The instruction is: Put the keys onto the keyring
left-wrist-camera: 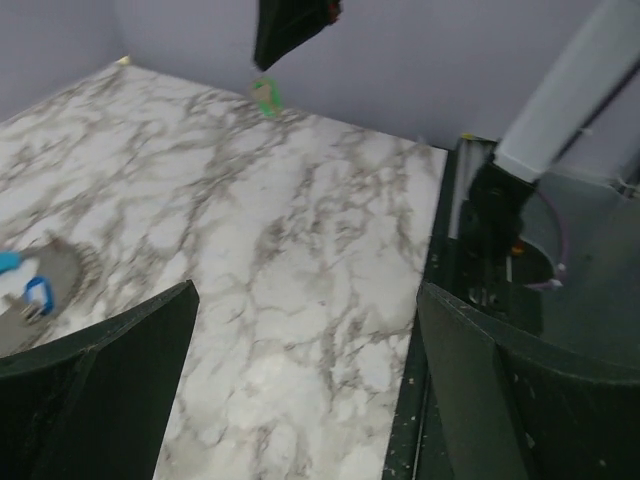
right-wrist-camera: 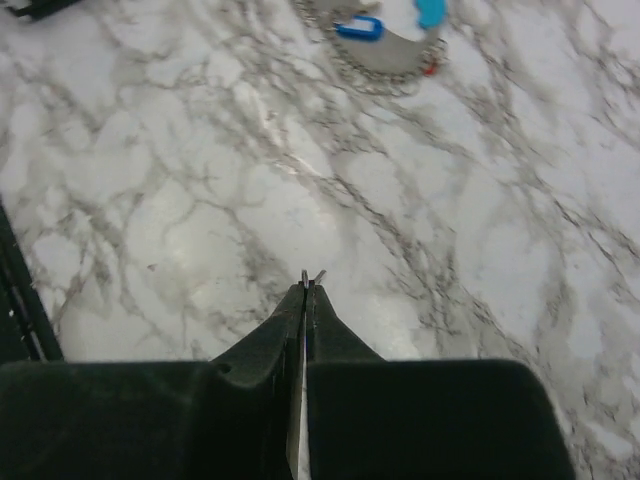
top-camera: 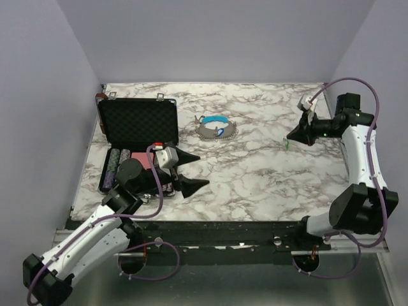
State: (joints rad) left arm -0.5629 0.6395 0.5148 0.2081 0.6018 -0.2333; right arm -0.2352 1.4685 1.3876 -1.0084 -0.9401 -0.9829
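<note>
My left pincer [top-camera: 197,171] hangs at the near left of the white, grey-veined marble table [top-camera: 255,185] with its jaws spread as wide as they go and nothing between them; from its own camera the two black fingers [left-wrist-camera: 110,385] frame mostly bare marble. It sits just beside the open black foam-lined case [top-camera: 137,121], whose near half holds rows of round poker chips [top-camera: 118,162]. My right pincer [top-camera: 292,136] is out over the far right of the table, well apart from the left one, and its jaws are pressed together. From its wrist camera [right-wrist-camera: 305,295] I see the black fingertips meeting, with a thin sliver of metal poking out past them. The left wrist view shows that same pincer [left-wrist-camera: 265,55] from the side, pinching a small green-headed metal key [left-wrist-camera: 265,97] that dangles just below the tips. In the top view the key is only a green speck [top-camera: 287,145] beneath the pincer. The thin grey metal keyring with a bright blue curved segment [top-camera: 215,129] lies flat on the marble near the table's middle, toward the far side. It is just right of the case, between my two pincers, and neither touches it. From the right wrist it shows at the top of the view [right-wrist-camera: 395,55], with small blue and red bits against it that I cannot make out clearly.
</note>
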